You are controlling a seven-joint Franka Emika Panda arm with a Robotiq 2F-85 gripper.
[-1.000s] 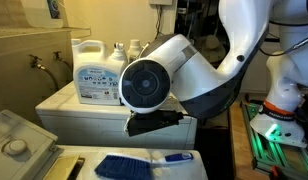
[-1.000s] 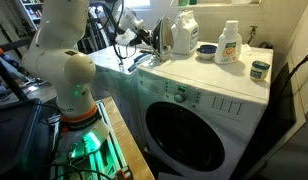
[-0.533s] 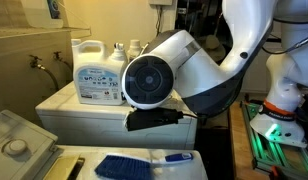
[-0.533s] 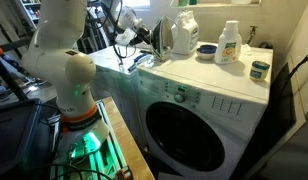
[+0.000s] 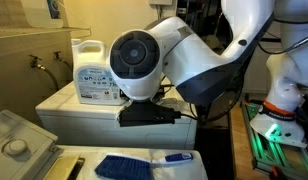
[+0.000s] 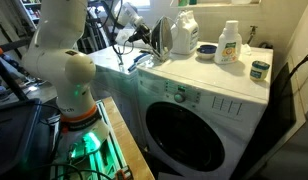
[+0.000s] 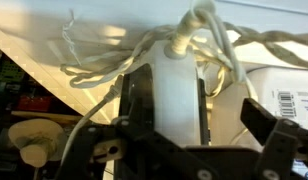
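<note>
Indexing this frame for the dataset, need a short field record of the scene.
setting: top of a white washing machine
grip: pincer straddles the white rear end of the iron; contact unclear
cord: braided cord looped loose beside it
nearby: large detergent jug, white bottle, small jar
lower down: blue brush

Black gripper [image 7: 174, 112], white handle [image 7: 177, 80], white twisted cord [image 7: 144, 48], white jug [image 5: 94, 62] with blue label [image 5: 97, 85].
</note>
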